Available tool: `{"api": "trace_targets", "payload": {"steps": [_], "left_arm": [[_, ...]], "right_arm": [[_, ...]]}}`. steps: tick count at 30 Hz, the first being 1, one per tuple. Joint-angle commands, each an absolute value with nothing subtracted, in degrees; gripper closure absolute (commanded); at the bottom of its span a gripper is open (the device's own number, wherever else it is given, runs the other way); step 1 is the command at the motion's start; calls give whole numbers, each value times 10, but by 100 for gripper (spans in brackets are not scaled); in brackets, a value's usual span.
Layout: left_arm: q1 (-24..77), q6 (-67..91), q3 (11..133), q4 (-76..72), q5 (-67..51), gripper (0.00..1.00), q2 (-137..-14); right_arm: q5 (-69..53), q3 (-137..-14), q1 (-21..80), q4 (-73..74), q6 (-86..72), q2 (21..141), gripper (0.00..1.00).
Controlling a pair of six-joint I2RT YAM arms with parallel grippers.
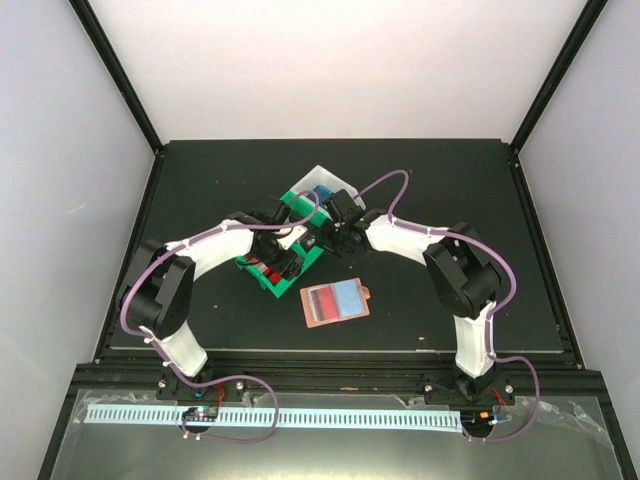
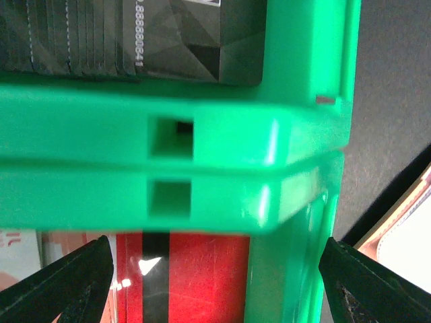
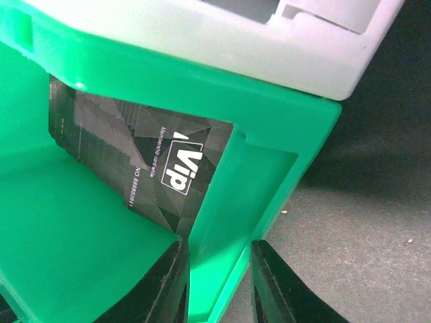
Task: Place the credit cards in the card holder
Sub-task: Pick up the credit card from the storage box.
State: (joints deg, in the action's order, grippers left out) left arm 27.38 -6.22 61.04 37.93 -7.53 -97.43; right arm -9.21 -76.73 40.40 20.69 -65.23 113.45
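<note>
Overhead view of two robot arms reaching over a cluster of plastic bins at the middle of a dark surface (image 1: 450, 200). The card holder (image 1: 335, 302) lies open and flat on the surface just in front of the bins, with nothing gripping it. Red and pale blue patches show on its inner face, but it cannot be told whether these are cards already slotted in.

The left gripper (image 2: 215, 269) hangs with its jaws wide above a compartment of the green bin (image 3: 283, 108). A red card (image 2: 195, 289) with a black stripe lies there, not yet grasped. The right gripper (image 3: 219, 269) has its jaws narrowed on the green bin's wall, apparently steadying it. A stack of black VIP cards (image 3: 168, 168) stands in the neighbouring compartment, and a white bin (image 3: 269, 47) sits against the far side.

The task looks to be at an early or middle stage. At least the red card has yet to be lifted out and slid into the holder.
</note>
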Motion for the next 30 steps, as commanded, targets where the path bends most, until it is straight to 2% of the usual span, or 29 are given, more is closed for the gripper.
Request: {"api": "trace_targets", "payload": {"steps": [1, 9, 16, 20, 26, 30], "left_arm": [[279, -96, 570, 386, -69, 13, -946], [279, -113, 550, 363, -86, 13, -918], [274, -113, 580, 386, -104, 17, -947], [264, -71, 594, 385, -80, 30, -956], [250, -70, 590, 381, -73, 43, -897], [237, -68, 585, 387, -56, 46, -892]], "right_arm": [[-92, -770, 399, 215, -637, 1151, 73], [-102, -767, 398, 211, -632, 1151, 73], [-100, -770, 399, 218, -626, 1150, 73], [-98, -769, 399, 222, -620, 1147, 73], [-97, -769, 398, 224, -616, 1146, 73], [-97, -771, 398, 225, -614, 1149, 73]]}}
